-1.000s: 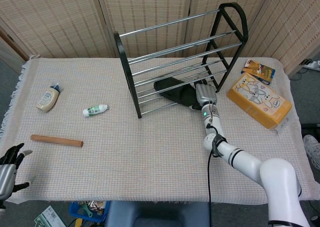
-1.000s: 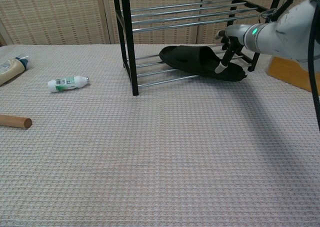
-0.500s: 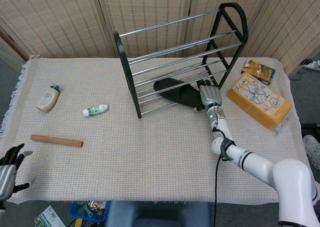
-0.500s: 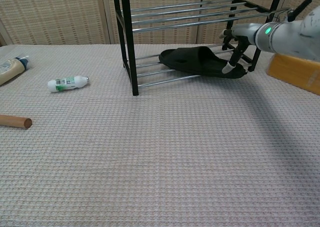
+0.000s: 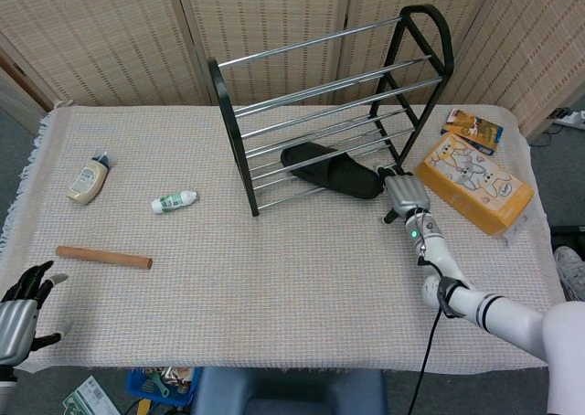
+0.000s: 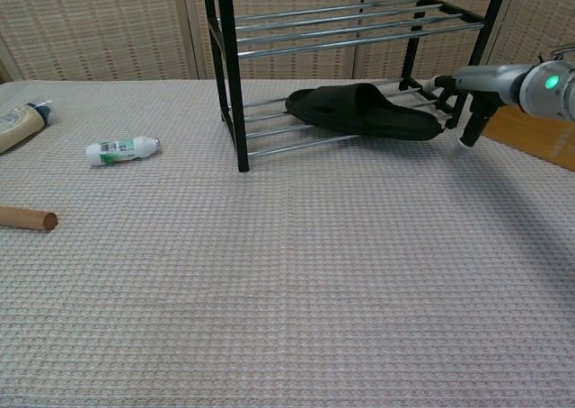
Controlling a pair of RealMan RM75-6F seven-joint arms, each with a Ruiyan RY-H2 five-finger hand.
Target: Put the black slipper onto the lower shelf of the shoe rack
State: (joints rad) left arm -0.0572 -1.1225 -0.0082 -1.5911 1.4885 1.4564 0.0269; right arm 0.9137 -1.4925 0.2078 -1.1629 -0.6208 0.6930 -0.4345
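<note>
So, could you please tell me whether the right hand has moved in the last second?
Yes. The right hand has pulled away from the black slipper, toward the orange box, and now sits at the right end of the shoe rack.

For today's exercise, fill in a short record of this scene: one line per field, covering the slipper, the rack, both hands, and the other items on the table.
slipper: black slipper lies on the lower rails of the shoe rack, heel end sticking out past the front rail
right hand: right hand beside the slipper's heel, apart from it, holding nothing
left hand: left hand at the table's near left edge, fingers spread, holding nothing
other items: wooden stick, small white bottle, squeeze bottle, yellow box
</note>
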